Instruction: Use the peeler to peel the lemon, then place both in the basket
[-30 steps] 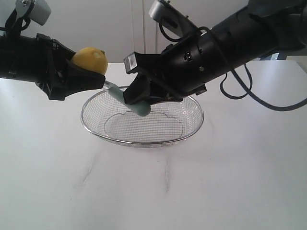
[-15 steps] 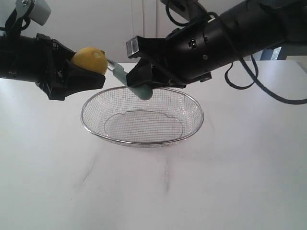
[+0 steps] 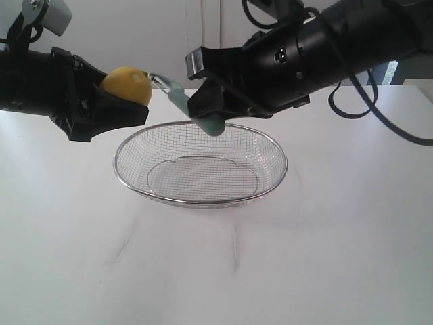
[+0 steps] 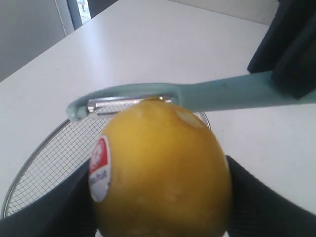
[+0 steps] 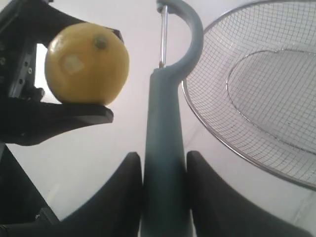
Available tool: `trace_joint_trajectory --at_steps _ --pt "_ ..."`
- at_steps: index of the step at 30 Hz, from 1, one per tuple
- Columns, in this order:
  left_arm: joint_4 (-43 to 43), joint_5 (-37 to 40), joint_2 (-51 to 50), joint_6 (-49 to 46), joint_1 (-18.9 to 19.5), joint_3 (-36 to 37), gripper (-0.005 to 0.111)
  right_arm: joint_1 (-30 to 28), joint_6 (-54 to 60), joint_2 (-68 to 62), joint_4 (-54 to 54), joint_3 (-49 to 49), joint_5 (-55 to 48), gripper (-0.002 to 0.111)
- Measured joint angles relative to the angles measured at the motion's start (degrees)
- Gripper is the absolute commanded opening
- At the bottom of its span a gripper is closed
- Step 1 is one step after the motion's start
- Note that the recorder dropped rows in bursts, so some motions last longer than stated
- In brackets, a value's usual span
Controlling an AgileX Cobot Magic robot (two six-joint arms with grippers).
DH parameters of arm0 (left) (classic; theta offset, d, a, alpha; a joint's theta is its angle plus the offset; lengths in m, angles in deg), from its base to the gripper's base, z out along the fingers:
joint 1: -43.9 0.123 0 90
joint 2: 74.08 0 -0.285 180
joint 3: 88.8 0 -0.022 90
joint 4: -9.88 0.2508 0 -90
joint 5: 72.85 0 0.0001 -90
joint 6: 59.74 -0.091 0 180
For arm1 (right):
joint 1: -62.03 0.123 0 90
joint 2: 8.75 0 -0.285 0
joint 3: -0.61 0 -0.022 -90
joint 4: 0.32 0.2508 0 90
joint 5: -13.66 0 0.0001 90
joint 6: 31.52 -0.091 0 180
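My left gripper (image 3: 118, 101) is shut on the yellow lemon (image 3: 126, 84), holding it in the air left of the basket (image 3: 200, 163). The lemon (image 4: 160, 170) fills the left wrist view, its red-and-white sticker on one side, black fingers (image 4: 256, 197) on both flanks. My right gripper (image 3: 206, 112) is shut on the teal-green peeler (image 3: 193, 108), its metal blade head (image 3: 159, 82) right by the lemon's top. In the right wrist view the peeler (image 5: 165, 143) stands between the fingers (image 5: 210, 190), and its blade sits close beside the lemon (image 5: 87, 63).
The silver wire-mesh basket (image 5: 256, 94) sits with nothing in it on the white table (image 3: 325, 237), below and between both grippers. The black right arm (image 3: 338, 47) reaches in from the upper right, with cables hanging behind it.
My right gripper has lifted the peeler up from over the basket and swung its blade head against the top of the lemon. The left gripper and lemon have stayed still.
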Motion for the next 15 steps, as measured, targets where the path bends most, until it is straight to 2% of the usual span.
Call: trace_joint_trajectory --at_steps 9,15 --pt "0.0 0.0 0.0 0.0 0.0 0.0 0.000 0.0 0.1 -4.3 1.0 0.0 -4.8 0.000" --pt "0.0 0.0 0.0 0.0 0.0 0.0 0.000 0.0 3.3 -4.5 6.2 0.0 -6.3 0.000"
